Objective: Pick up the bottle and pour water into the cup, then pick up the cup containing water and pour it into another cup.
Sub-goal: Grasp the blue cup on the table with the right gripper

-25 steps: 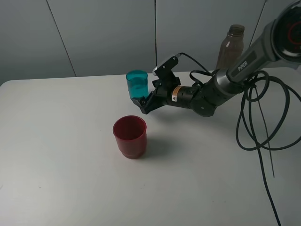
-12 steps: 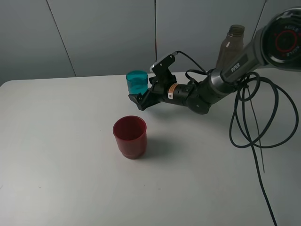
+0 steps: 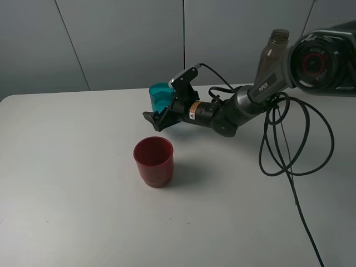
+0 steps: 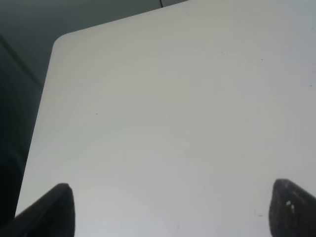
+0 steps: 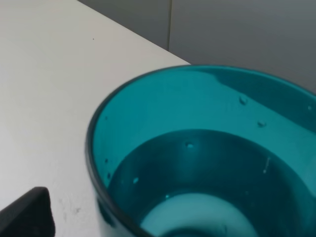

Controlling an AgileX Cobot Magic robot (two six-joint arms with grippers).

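We see the right arm's long grey metal link [image 3: 266, 89] as a smooth tube with white "PIPER" lettering along it. Next to it is a large round joint housing [image 3: 320, 61], grey at the rim, its dark face ringed in red. Toward the wrist the arm turns matte black and chunky, and it carries a small yellow-and-white label [image 3: 193, 110]. A boxy black camera mount [image 3: 183, 78] with a pale top sits there, with a thin black cable [image 3: 211, 69] arching off it. Thicker black cables [image 3: 260, 153] trail in wide loops. The right gripper [image 3: 159, 114] is black, with flat angular fingers. Of the left gripper [image 4: 173, 217] we see only two rounded black fingertips [image 4: 54, 210].
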